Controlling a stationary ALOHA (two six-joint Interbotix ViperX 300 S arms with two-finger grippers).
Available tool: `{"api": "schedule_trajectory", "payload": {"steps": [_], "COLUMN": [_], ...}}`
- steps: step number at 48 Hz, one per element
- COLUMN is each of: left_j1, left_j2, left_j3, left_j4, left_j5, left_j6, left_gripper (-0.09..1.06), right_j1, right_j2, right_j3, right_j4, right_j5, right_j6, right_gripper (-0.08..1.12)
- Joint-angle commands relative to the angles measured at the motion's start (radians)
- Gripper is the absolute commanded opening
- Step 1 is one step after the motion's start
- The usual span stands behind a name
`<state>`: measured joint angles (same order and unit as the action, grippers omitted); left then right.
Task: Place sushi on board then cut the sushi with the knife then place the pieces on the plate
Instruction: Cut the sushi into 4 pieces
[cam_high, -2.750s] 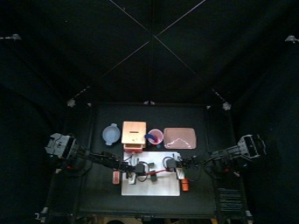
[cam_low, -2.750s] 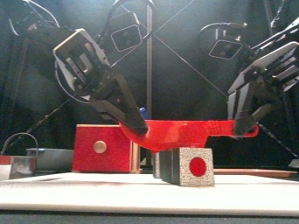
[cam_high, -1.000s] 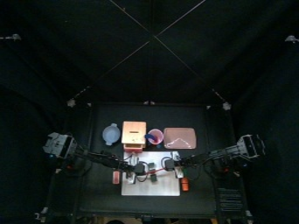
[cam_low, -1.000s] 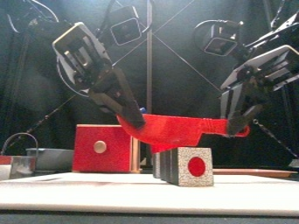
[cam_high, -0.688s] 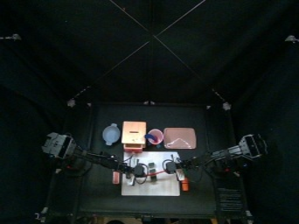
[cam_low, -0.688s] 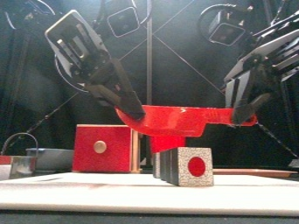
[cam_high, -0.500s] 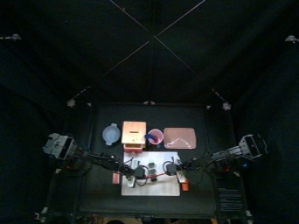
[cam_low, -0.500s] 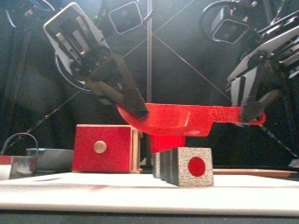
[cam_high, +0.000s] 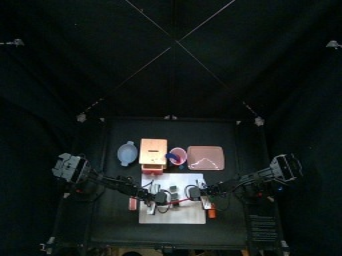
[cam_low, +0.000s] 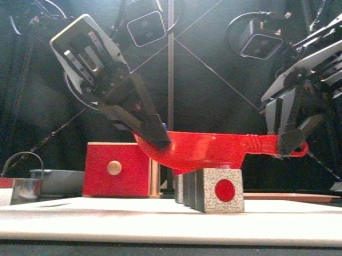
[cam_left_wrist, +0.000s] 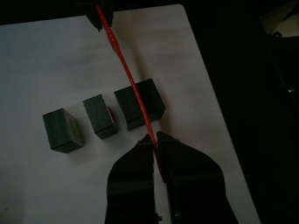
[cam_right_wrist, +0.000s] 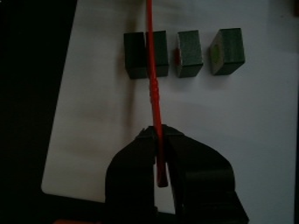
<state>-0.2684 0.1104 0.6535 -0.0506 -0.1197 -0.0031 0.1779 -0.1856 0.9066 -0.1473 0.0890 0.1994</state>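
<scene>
A red toy knife (cam_low: 214, 150) hangs level just above the dark green sushi roll (cam_low: 214, 190), which stands on the white cutting board (cam_high: 178, 210). My left gripper (cam_low: 158, 145) is shut on one end of the knife and my right gripper (cam_low: 287, 148) is shut on the other. In the left wrist view the sushi shows as three separate blocks (cam_left_wrist: 103, 116), and the knife blade (cam_left_wrist: 122, 61) crosses the end block (cam_left_wrist: 142, 105). The right wrist view has the blade (cam_right_wrist: 153, 61) running along the gap between the last two blocks. The pink plate (cam_high: 206, 157) lies behind the board at the right.
Behind the board stand the wooden box with its red drawer front (cam_low: 118, 170), the blue-grey bowl (cam_high: 127, 153) to its left and a pink cup (cam_high: 178, 156) between box and plate. In the top view both arms crowd low over the board.
The knife has shifted a little over the sushi, and the end in my left gripper has risen slightly. Both grippers kept their hold.
</scene>
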Motion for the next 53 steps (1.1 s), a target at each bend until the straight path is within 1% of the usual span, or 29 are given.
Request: {"api": "schedule_trajectory", "payload": {"steps": [1, 11, 23, 32, 41, 49, 53], "left_j1": [-0.014, -0.014, -0.017, -0.023, -0.031, -0.031, -0.023], "left_j2": [-0.014, 0.006, 0.017, 0.057, 0.094, 0.077, 0.060], "left_j3": [-0.057, -0.057, -0.060, -0.067, -0.081, -0.084, -0.084], "left_j4": [0.000, -0.023, -0.025, -0.025, -0.025, -0.023, -0.021], "left_j5": [-0.029, -0.029, -0.026, -0.029, -0.017, -0.017, -0.015], "left_j6": [0.002, 0.003, 0.003, 0.002, 0.003, 0.006, 0.006], "left_gripper": [0.31, 0.31, 0.31, 0.31, 0.31, 0.31, 0.31], "right_j1": [-0.011, -0.011, -0.011, -0.002, 0.012, 0.012, 0.008], "right_j2": [-0.011, -0.002, 0.008, 0.049, 0.097, 0.097, 0.081], "right_j3": [-0.026, -0.026, -0.026, -0.029, -0.038, -0.055, -0.060], "right_j4": [0.006, 0.008, 0.008, 0.034, 0.067, 0.064, 0.057], "right_j5": [-0.011, -0.011, -0.011, -0.011, -0.015, -0.008, 0.005], "right_j6": [0.000, 0.000, 0.000, 0.000, 0.000, -0.002, -0.003], "right_gripper": [0.36, 0.36, 0.36, 0.36, 0.36, 0.36, 0.36]}}
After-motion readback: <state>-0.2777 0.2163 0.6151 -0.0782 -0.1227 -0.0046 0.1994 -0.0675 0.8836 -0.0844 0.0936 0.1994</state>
